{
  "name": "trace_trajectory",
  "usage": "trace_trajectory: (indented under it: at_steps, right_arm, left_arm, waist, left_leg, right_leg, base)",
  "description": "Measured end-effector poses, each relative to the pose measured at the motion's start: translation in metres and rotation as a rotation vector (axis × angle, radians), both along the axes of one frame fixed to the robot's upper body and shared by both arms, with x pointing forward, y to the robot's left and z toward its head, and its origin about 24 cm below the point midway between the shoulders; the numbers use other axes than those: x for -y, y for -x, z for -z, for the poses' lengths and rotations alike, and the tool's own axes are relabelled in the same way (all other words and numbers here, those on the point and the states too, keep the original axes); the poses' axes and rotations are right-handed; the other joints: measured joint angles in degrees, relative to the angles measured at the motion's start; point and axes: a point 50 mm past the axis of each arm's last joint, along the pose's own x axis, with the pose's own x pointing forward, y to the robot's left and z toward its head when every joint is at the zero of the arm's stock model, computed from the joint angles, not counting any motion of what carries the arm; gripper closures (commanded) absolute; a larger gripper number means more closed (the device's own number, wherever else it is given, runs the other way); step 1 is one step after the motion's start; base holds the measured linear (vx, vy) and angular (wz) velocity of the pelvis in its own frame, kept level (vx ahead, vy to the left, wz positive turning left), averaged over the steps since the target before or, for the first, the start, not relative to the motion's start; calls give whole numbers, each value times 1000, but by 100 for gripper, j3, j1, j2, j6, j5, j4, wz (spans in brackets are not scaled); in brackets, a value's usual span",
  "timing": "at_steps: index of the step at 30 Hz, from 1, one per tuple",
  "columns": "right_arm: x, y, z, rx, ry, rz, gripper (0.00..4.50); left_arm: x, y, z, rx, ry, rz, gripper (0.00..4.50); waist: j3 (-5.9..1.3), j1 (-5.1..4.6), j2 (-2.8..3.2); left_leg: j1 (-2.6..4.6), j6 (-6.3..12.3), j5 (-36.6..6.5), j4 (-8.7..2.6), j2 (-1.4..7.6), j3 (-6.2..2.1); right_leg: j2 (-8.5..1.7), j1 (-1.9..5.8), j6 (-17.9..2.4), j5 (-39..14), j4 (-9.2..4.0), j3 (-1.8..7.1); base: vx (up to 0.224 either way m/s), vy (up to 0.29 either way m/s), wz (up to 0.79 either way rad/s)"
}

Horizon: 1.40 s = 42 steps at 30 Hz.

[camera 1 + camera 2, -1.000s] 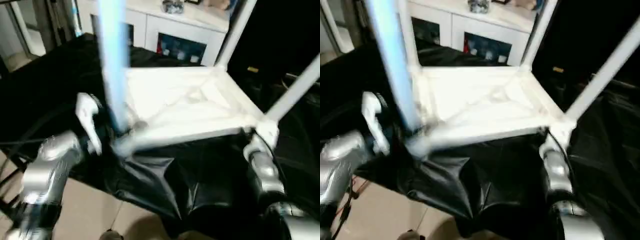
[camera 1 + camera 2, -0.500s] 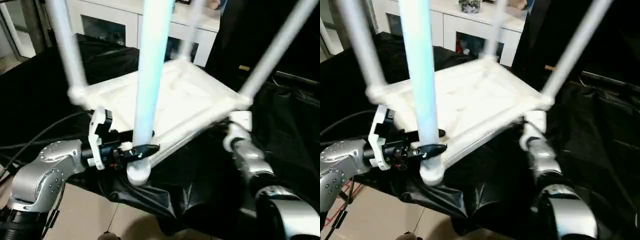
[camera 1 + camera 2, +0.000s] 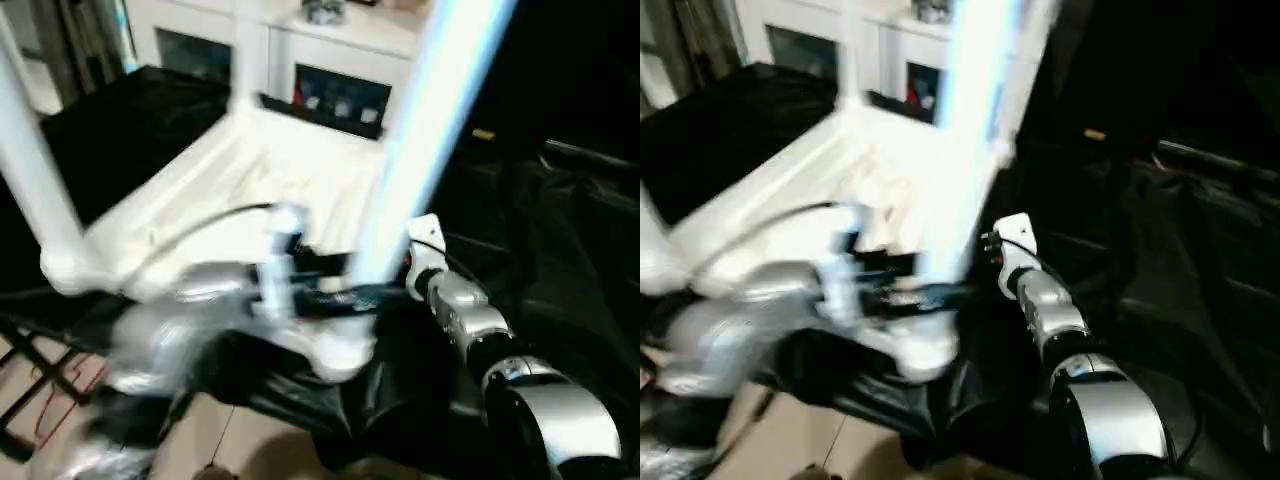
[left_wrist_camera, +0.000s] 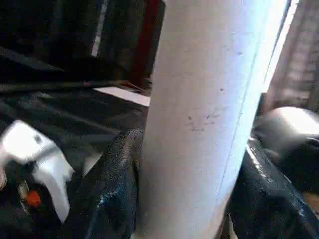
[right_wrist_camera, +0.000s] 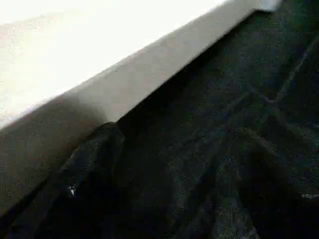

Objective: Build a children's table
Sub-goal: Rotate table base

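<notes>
The white tabletop [image 3: 200, 200] lies underside up on black cloth, with white legs standing in its corner sockets. My left gripper [image 3: 345, 296] is shut on the nearest leg [image 3: 420, 140], just above its socket [image 3: 340, 355]. In the left wrist view that leg [image 4: 199, 114] sits between my two black fingers [image 4: 112, 189]. Another leg [image 3: 35, 190] rises at the left and a third [image 3: 248, 50] at the back. My right gripper [image 3: 412, 262] is close behind the held leg, against the tabletop's edge [image 5: 99, 94].
Black cloth [image 3: 560, 230] covers the work surface and hangs over its front. A white glass-door cabinet [image 3: 340, 60] stands behind it. Beige floor [image 3: 230, 440] lies below the front edge, with a dark frame [image 3: 30, 400] at the lower left.
The tabletop has swung round: the held corner and its leg moved right, up to my right wrist. My left arm followed, still gripping the leg. The view also shifted.
</notes>
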Motion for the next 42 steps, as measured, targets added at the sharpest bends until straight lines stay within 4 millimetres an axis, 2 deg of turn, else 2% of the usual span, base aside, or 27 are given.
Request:
trace_trajectory:
  at_steps: [2,8,12,16,18,20,22,23,25,28,30,32,35,37,38,39,42]
  right_arm:
    - [-3,1,1,-3,-7,-16,80]
    - [0,0,0,5,15,2,80]
    - [5,-1,-1,11,24,13,80]
    - [26,-3,-6,26,52,29,80]
    - [33,-4,-9,32,61,18,80]
    - [42,-4,-13,47,74,-19,80]
    - [51,-4,-17,55,89,-30,80]
    - [57,-3,-18,58,100,-41,80]
    - [62,-2,-20,61,112,-65,80]
    - [61,2,-23,67,119,-183,80]
    - [70,12,-26,59,154,-335,80]
    - [82,15,-28,42,174,-365,80]
    - [89,33,-40,3,218,-611,80]
    - [91,39,-48,-14,227,-704,80]
    - [92,42,-53,-22,234,-749,80]
    - [92,42,-57,-20,240,-772,80]
    - [89,45,-68,-21,228,-839,80]
  left_arm:
    - [7,-5,-1,18,-20,-26,239]
    - [20,-19,10,63,-100,-131,246]
    - [12,-26,18,93,-161,-174,248]
    - [5,-26,21,137,-195,-176,248]
    - [5,-25,23,155,-205,-170,182]
    - [1,-24,26,150,-229,-158,183]
    - [-8,-23,41,100,-279,-162,181]
    - [-13,-21,51,70,-305,-161,154]
    - [-17,-19,59,45,-322,-162,154]
    - [-25,-20,59,68,-345,-153,154]
    - [-41,-20,60,88,-397,-131,154]
    - [-56,-23,63,77,-442,-155,154]
    - [-71,-23,70,77,-506,-111,190]
    - [-83,-24,74,68,-545,-106,193]
    - [-87,-25,74,71,-556,-94,199]
    - [-88,-26,74,76,-564,-89,224]
    - [-88,-27,73,83,-571,-51,234]
  waist:
    - [0,-37,1]
    - [3,-56,6]
    - [6,-39,12]
    - [6,24,13]
    - [6,44,13]
    - [-5,55,33]
    - [-6,58,54]
    - [-4,85,56]
    - [-3,108,58]
    - [-3,126,58]
    - [1,156,63]
    - [3,172,66]
    - [12,234,80]
    - [12,238,81]
    - [13,240,83]
    - [13,240,83]
    - [13,253,83]
  left_leg:
    - [7,0,0,-3,5,-3]
    - [6,-1,0,-10,10,-2]
    - [6,-1,0,-10,11,-2]
    - [7,-1,0,-10,10,-1]
    - [12,-1,0,-10,12,-1]
    - [17,-1,0,-12,13,-1]
    - [17,-1,0,-13,11,1]
    - [12,-1,0,-14,13,0]
    - [9,-1,0,-13,13,1]
    - [8,-1,0,-13,12,-1]
    - [5,0,0,-16,13,-2]
    - [5,0,0,-17,12,0]
    - [6,5,-3,-21,12,-1]
    - [7,5,-3,-23,13,-2]
    - [9,5,-3,-23,13,-2]
    - [13,5,-3,-23,13,-2]
    - [19,5,-3,-22,13,-3]
  right_leg:
    - [-1,-1,2,0,1,0]
    - [3,-5,-7,4,1,-6]
    - [3,-6,-7,4,1,-7]
    - [1,-5,-8,5,-1,-5]
    - [2,-4,-8,5,1,-6]
    - [3,-2,-8,4,1,-4]
    - [3,-2,-8,4,1,-2]
    - [3,-4,-8,4,0,-6]
    - [2,-4,-8,4,-2,-6]
    - [1,-3,-9,4,-6,-6]
    - [1,-3,-7,3,-12,-9]
    - [1,-3,-8,3,-13,-8]
    - [1,5,-8,3,-29,-9]
    - [2,6,-8,3,-29,-10]
    - [1,6,-8,4,-29,-10]
    - [1,10,-9,4,-29,-9]
    - [1,15,-9,4,-28,-9]
  base:
    - [0,0,0]
    - [0,0,0]
    - [0,0,0]
    - [0,0,0]
    - [0,0,0]
    - [0,0,0]
    - [0,0,0]
    - [0,0,0]
    - [0,0,0]
    - [0,0,0]
    - [0,0,0]
    - [0,0,0]
    - [0,0,0]
    - [0,0,0]
    - [0,0,0]
    - [0,0,0]
    - [0,0,0]
